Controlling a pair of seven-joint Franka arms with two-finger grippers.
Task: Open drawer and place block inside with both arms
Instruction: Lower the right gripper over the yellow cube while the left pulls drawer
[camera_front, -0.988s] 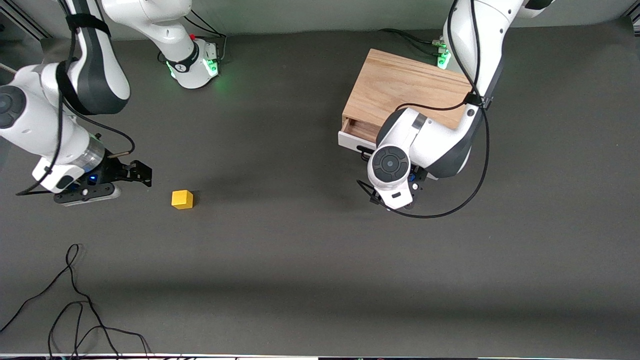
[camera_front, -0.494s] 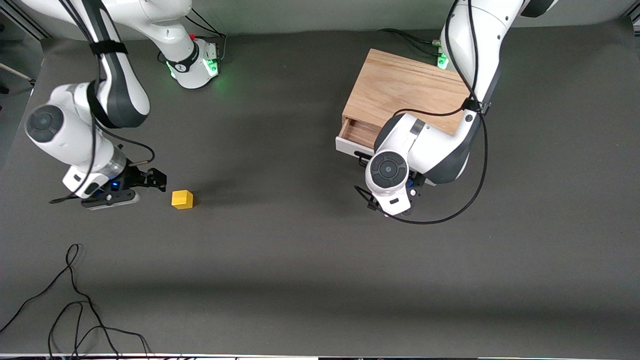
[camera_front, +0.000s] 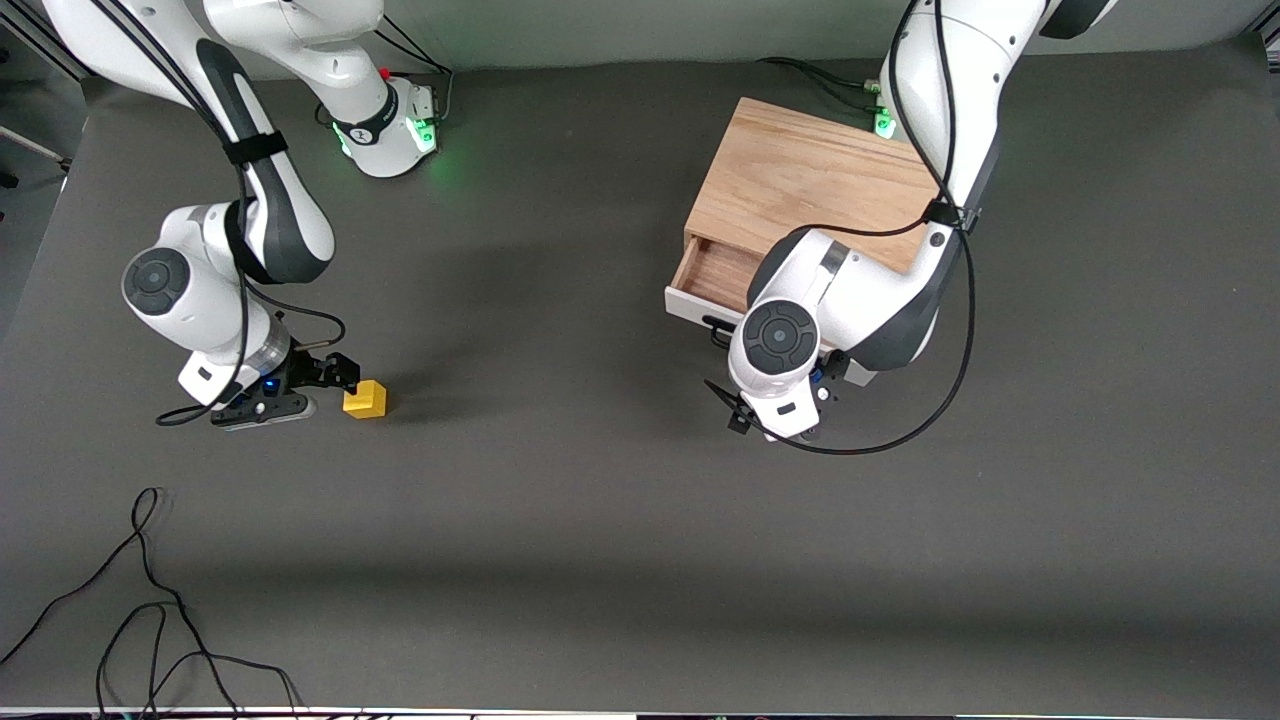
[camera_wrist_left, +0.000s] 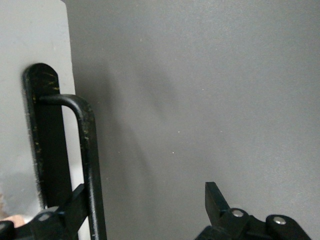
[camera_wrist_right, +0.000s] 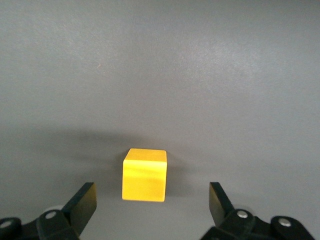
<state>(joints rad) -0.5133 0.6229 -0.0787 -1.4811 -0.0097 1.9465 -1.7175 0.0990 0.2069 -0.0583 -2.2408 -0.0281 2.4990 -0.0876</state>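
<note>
**benchrat:** ok starting at the right arm's end of the table. The right gripper (camera_front: 340, 372) is still well above the block (camera_front: 365, 398), fingers spread wide with nothing in them. In the right wrist view the block (camera_wrist_right: 145, 174) is a little ahead of the fingertips (camera_wrist_right: 84, 200) and roughly centred on the gap, touching neither one. It rests flat on the dark table (camera_front: 560, 520), well apart from the drawer.

**servo_sam:** and the other end?

**benchrat:** The cabinet (camera_front: 810, 180) stands at the left arm's end. Its drawer (camera_front: 712, 285) is pulled partway out, so you can see a slice of wooden floor inside, bare where it shows. The left gripper (camera_front: 772, 405) is down in front of the white panel, mostly buried under its own wrist in the front view.

**servo_sam:** is it gripping the handle?

**benchrat:** Not clamped. In the left wrist view the fingers are apart: the black wire handle (camera_wrist_left: 85, 165) runs right alongside one fingertip (camera_wrist_left: 77, 202), on the inner side of it, and the second fingertip is well off from the bar over bare table. Whether that near finger really touches the bar, I can't tell.

**servo_sam:** anything else lying around?

**benchrat:** Just a loose black cable (camera_front: 150, 600) on the table, nearer the front camera than the block.
</note>
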